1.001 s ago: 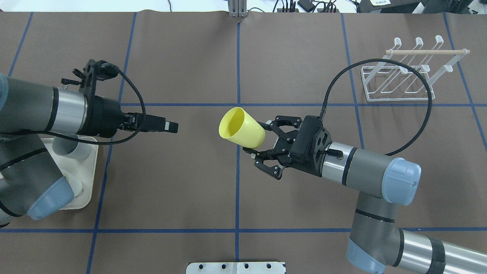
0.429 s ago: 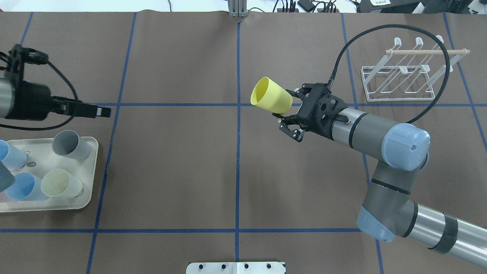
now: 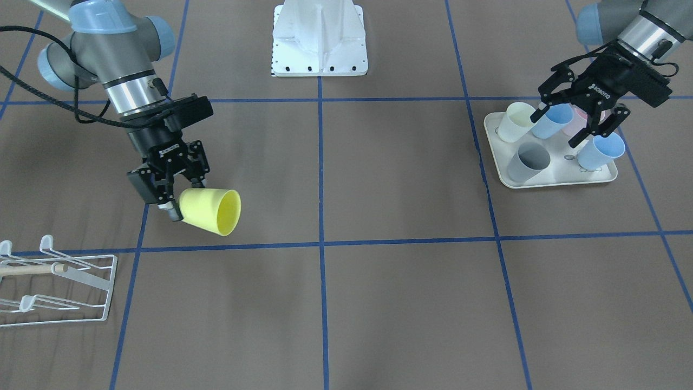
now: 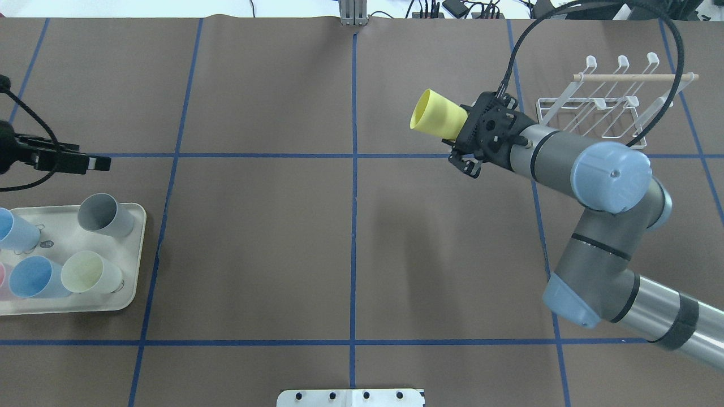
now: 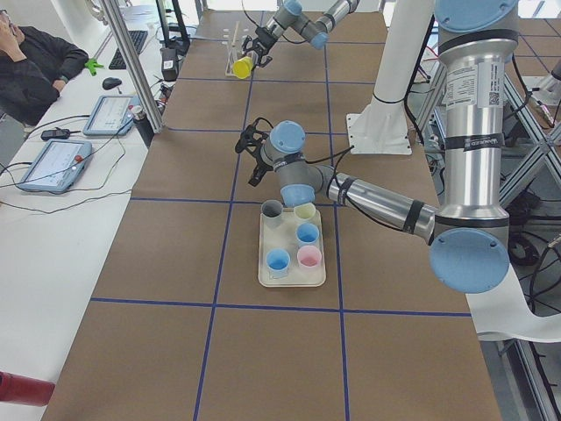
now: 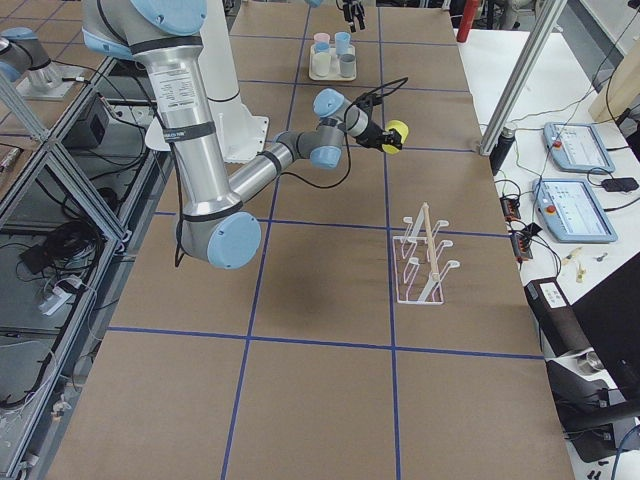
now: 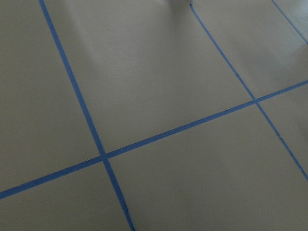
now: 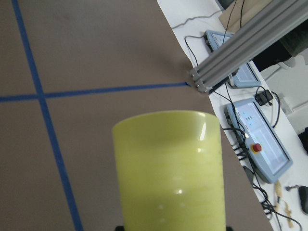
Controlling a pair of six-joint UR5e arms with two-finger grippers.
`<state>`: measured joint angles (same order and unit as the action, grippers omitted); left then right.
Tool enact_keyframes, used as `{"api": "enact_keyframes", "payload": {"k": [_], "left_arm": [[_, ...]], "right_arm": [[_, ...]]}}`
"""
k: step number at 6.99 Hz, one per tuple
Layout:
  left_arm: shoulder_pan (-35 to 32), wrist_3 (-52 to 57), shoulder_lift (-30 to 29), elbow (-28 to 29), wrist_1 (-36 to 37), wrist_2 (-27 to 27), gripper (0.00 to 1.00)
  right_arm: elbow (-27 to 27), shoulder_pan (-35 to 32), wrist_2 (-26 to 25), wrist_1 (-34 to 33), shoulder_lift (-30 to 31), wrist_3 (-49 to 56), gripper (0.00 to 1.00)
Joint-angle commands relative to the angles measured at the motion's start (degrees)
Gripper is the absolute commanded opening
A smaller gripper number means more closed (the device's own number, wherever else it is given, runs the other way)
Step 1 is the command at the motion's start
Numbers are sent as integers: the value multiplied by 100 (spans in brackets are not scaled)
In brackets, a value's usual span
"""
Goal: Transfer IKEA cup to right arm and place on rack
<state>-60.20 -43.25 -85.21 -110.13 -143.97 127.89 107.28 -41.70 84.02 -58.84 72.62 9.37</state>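
The yellow IKEA cup (image 4: 436, 118) hangs on its side above the table, mouth facing the table's middle. My right gripper (image 4: 461, 131) is shut on its base. The front-facing view shows the same grip, with the cup (image 3: 210, 211) sticking out of the right gripper (image 3: 174, 205). The cup (image 8: 168, 168) fills the lower middle of the right wrist view. The white wire rack (image 4: 593, 116) with its wooden dowel stands just right of the gripper; the rack (image 3: 59, 287) holds no cup. My left gripper (image 3: 559, 129) hovers open over the tray, holding nothing.
A cream tray (image 4: 137, 249) at the left edge holds several cups, among them a grey one (image 4: 103, 215) and a pale green one (image 4: 89, 272). The right arm's braided cable (image 4: 588, 7) loops over the rack. A person (image 5: 35, 61) sits at the side bench.
The right arm has carried the yellow cup back and to the right, close to the rack. The left arm has pulled away to the left, uncovering the tray.
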Motion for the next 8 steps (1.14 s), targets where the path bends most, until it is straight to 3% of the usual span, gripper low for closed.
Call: {"api": "enact_keyframes", "payload": {"k": [1, 2, 3, 5, 8], "left_arm": [[-71, 115, 128, -70, -17, 25, 100], [-71, 115, 206, -70, -26, 16, 100], [-71, 115, 233, -79, -43, 16, 100], [-63, 89, 233, -106, -52, 25, 100], [-63, 45, 233, -132, -52, 25, 100]], "right_arm": [[967, -845, -43, -3025, -255, 1672, 0], [962, -1275, -52, -3725, -501, 3126, 0], [944, -1636, -61, -4097, -556, 3819, 0], [586, -1842, -663, -4084, -547, 5452, 0], [-30, -1842, -1062, -4057, -521, 6329, 0]]}}
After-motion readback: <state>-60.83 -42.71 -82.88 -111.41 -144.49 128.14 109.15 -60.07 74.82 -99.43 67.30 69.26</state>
